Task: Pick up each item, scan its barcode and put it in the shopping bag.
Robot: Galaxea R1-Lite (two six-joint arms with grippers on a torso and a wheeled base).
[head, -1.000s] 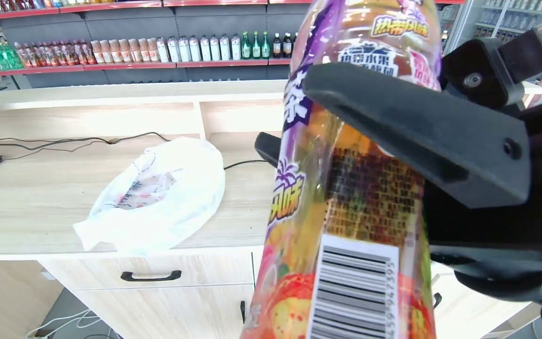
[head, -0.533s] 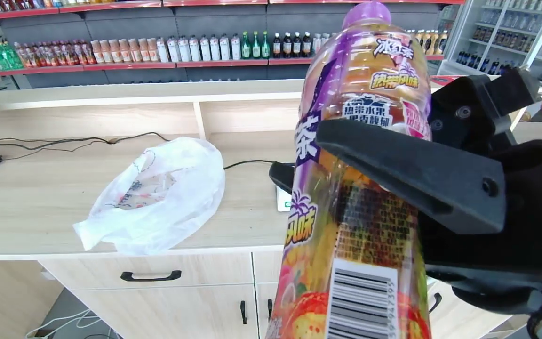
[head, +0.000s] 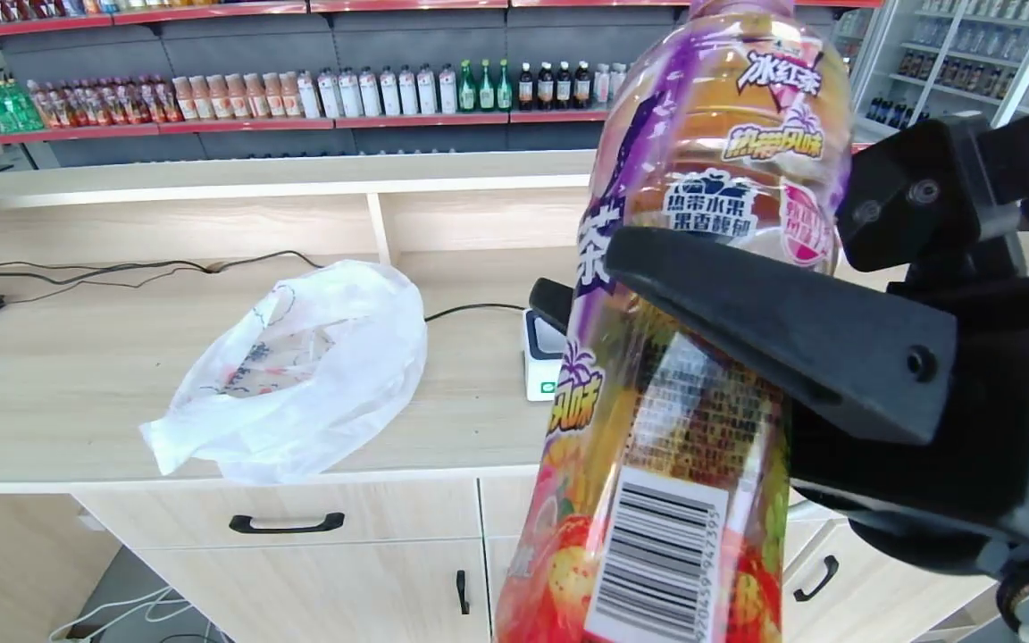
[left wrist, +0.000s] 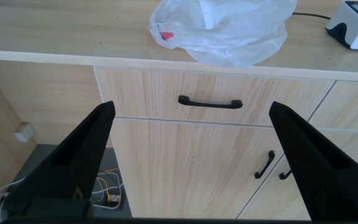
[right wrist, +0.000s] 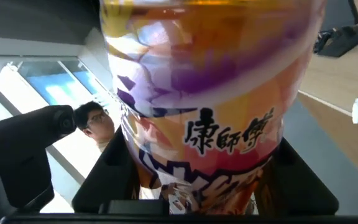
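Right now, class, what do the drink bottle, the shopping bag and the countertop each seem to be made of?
Drink bottle: clear glossy plastic, likely; amber liquid shows through around a printed film label. Shopping bag: thin white plastic film, crumpled and translucent, contents showing faintly. Countertop: pale matte wood grain, probably laminate, though solid wood is possible.

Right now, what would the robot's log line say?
right hand: shut on drink bottle, barcode facing head camera | left hand: open, facing drawer | shopping bag, scanner: on counter
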